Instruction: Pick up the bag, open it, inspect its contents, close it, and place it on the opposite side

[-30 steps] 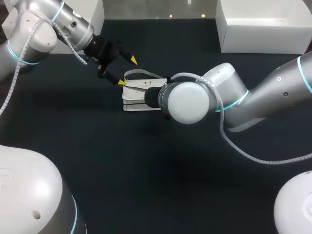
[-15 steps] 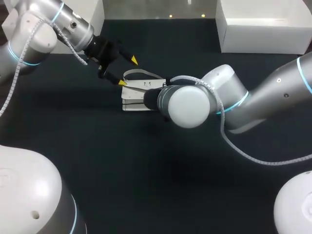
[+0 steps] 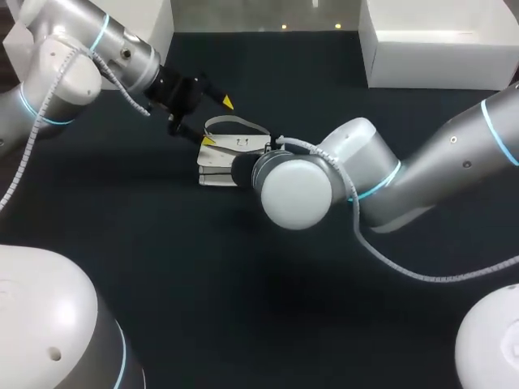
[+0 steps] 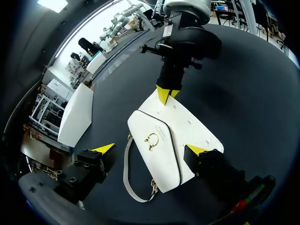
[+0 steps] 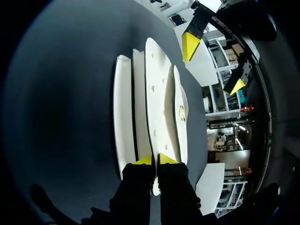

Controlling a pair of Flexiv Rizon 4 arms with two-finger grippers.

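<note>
A white bag [image 3: 219, 160] lies flat on the dark table, its strap [image 3: 235, 123] looped at the far side. In the left wrist view the bag [image 4: 164, 140] shows a gold ring clasp [image 4: 151, 139] on top. My left gripper [image 4: 151, 150] hovers wide open above it, one yellow tip to each side. My right gripper [image 5: 155, 160] is shut on a thin edge of the bag [image 5: 152, 103], which that view shows edge-on as stacked layers. In the head view my right arm's wrist [image 3: 296, 182] hides that gripper, and my left gripper [image 3: 217, 121] sits at the bag's far left corner.
A white box [image 3: 442, 44] stands at the back right and another [image 3: 142, 20] at the back left. Dark table stretches in front of the bag and to both sides.
My right gripper has shut on the bag's edge, and that arm has shifted left, nudging the bag slightly left. My left gripper moved a little right and stayed open.
</note>
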